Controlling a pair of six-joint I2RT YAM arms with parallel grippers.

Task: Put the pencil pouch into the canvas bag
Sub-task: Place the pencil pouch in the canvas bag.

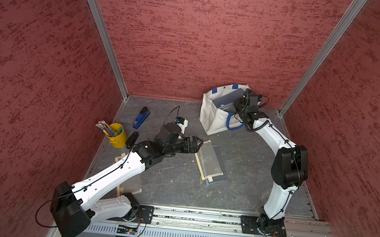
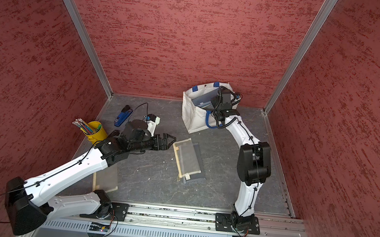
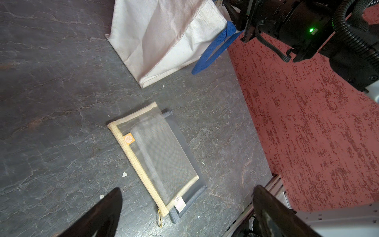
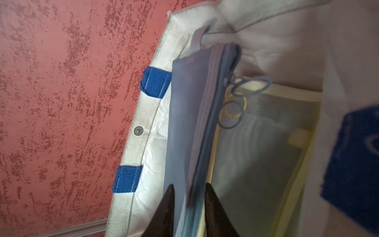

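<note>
One canvas bag (image 1: pixel 210 118) stands agape at one o'clock on the table (image 1: pixel 173 184), the blue pencil pouch (image 4: pixel 188 112) on edge inside it. A beige mesh pouch (image 1: pixel 210 160) lies at centre. The right gripper (image 4: pixel 189 185) straddles the blue pencil pouch, jaws partly apart; grip unclear. The left gripper (image 3: pixel 188 187), spread wide and empty, hovers near the beige mesh pouch's eleven-o'clock corner.
</note>
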